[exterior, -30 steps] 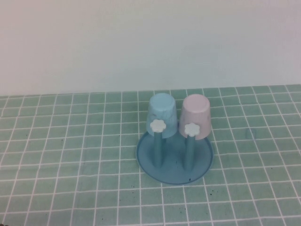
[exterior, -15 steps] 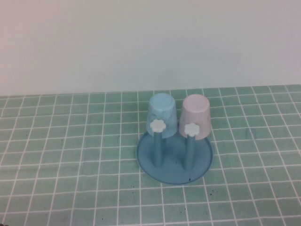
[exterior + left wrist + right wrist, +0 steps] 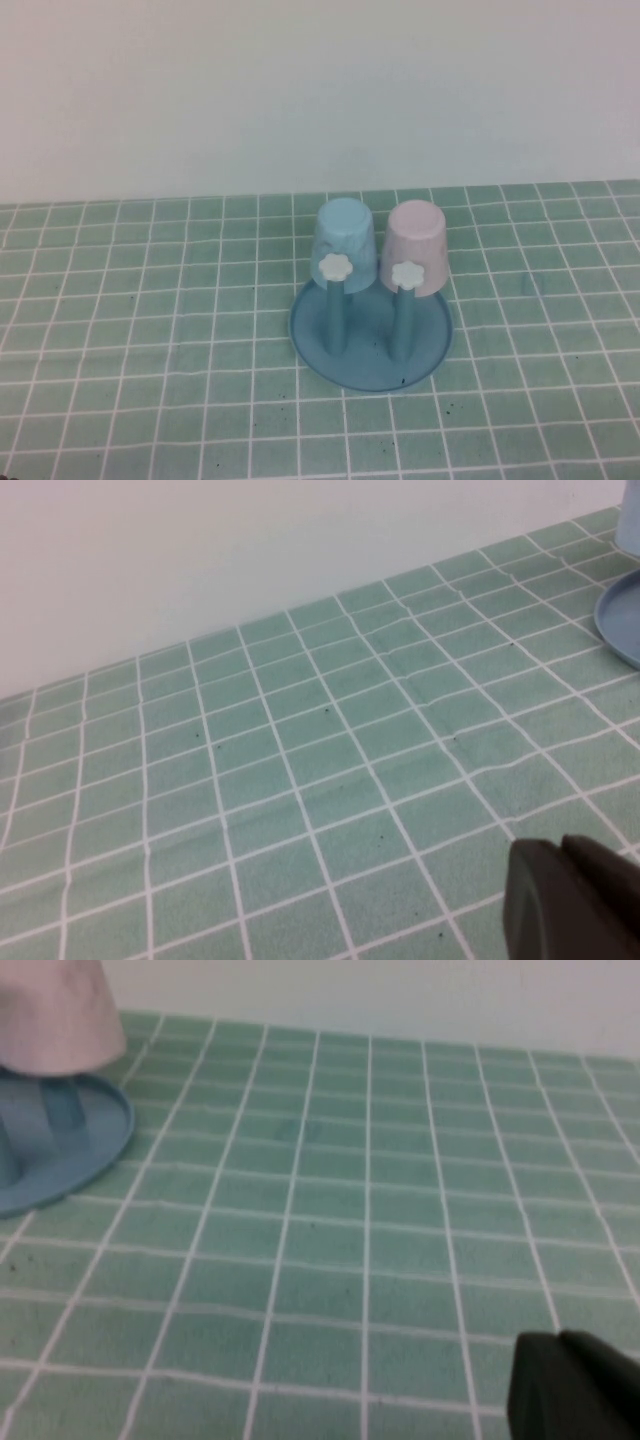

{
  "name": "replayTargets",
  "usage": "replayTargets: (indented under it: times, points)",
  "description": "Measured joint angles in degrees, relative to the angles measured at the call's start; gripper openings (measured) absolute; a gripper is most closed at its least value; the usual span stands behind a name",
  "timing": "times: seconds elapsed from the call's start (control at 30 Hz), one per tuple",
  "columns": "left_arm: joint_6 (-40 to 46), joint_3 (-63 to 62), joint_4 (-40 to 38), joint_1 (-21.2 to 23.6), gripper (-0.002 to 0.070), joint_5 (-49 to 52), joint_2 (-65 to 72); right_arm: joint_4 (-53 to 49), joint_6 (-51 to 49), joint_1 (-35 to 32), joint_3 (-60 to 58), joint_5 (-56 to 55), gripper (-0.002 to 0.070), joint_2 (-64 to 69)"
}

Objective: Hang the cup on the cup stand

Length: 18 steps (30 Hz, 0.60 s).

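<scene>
The pale pink cup (image 3: 416,247) hangs upside down on a back peg of the blue cup stand (image 3: 372,358), to the right of a light blue cup (image 3: 346,245). Two front pegs with white flower knobs (image 3: 336,266) stand bare. The pink cup also shows in the right wrist view (image 3: 58,1015) above the stand's base (image 3: 70,1150). My left gripper (image 3: 562,900) is shut and empty over the tiled cloth, left of the stand's rim (image 3: 622,620). My right gripper (image 3: 558,1385) is shut and empty, right of the stand. Neither gripper shows in the high view.
A green tiled cloth (image 3: 150,330) covers the table up to a white wall (image 3: 300,90) at the back.
</scene>
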<state>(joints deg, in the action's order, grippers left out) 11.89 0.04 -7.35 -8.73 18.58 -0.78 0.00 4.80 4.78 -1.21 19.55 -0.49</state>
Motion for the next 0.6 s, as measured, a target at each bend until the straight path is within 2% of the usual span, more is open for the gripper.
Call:
replayTargets:
  times: [0.6]
  points:
    - [0.00,0.00,0.00,0.00,-0.0001,-0.21,0.00,-0.86,-0.22,0.00,-0.13,1.75,-0.0001,0.00]
